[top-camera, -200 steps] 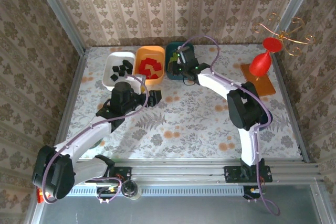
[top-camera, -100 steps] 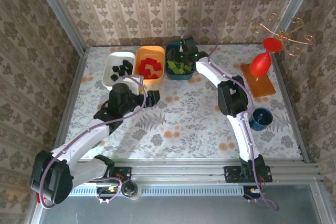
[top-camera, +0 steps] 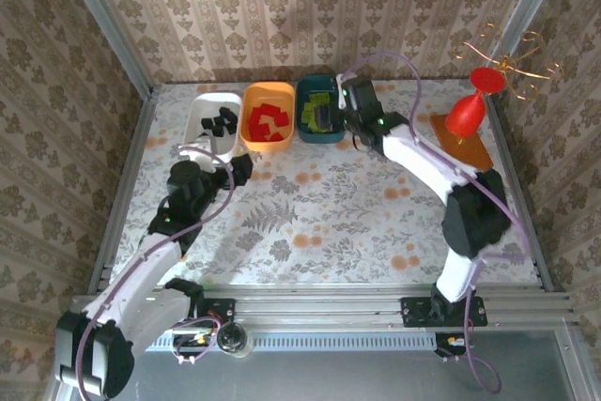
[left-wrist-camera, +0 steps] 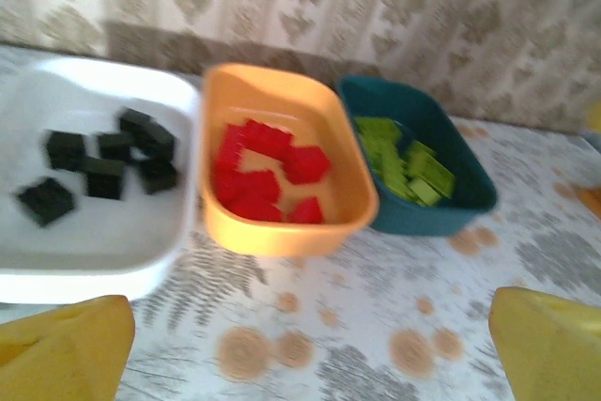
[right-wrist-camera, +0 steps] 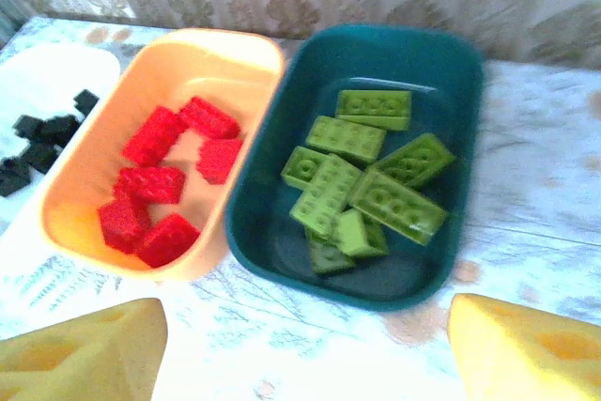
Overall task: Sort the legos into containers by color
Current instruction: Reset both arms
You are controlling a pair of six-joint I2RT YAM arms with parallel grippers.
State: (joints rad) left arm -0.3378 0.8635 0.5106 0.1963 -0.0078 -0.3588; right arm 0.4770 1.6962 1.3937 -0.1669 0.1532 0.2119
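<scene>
1. The yellow fingers (left-wrist-camera: 66,349) of the left gripper (top-camera: 239,168) stand wide apart with nothing between them. It hangs over the table just in front of the white tray.
2. The right gripper (top-camera: 349,110) hangs over the teal tray. Its yellow fingers (right-wrist-camera: 80,349) are also spread wide and hold nothing.
3. Three trays sit in a row along the far side of the table, side by side and close to touching.
4. The white tray (left-wrist-camera: 103,260) is on the left and holds a handful of black bricks (left-wrist-camera: 103,171), loosely clustered.
5. The orange tray (left-wrist-camera: 282,232) is in the middle and holds the red bricks (left-wrist-camera: 268,176), heaped towards its centre.
6. The teal tray (right-wrist-camera: 376,53) is on the right and holds the lime green bricks (right-wrist-camera: 362,185). Most are flat oblong pieces with studs on top, lying at odd angles, and some overlap.
7. All three trays are shallow smooth plastic with rounded corners and a slight gloss. The bricks have hard edges.
8. The table (top-camera: 329,213) is covered in a pale sheet printed with grey ferns and orange flowers.
9. To the far right a red funnel-shaped piece (top-camera: 467,110) stands on an orange board (top-camera: 474,152). Curls of gold wire (top-camera: 512,58) sit behind it.
10. Beige damask wallpaper (top-camera: 282,7) lines the walls, and a metal rail (top-camera: 376,302) runs along the near edge.
</scene>
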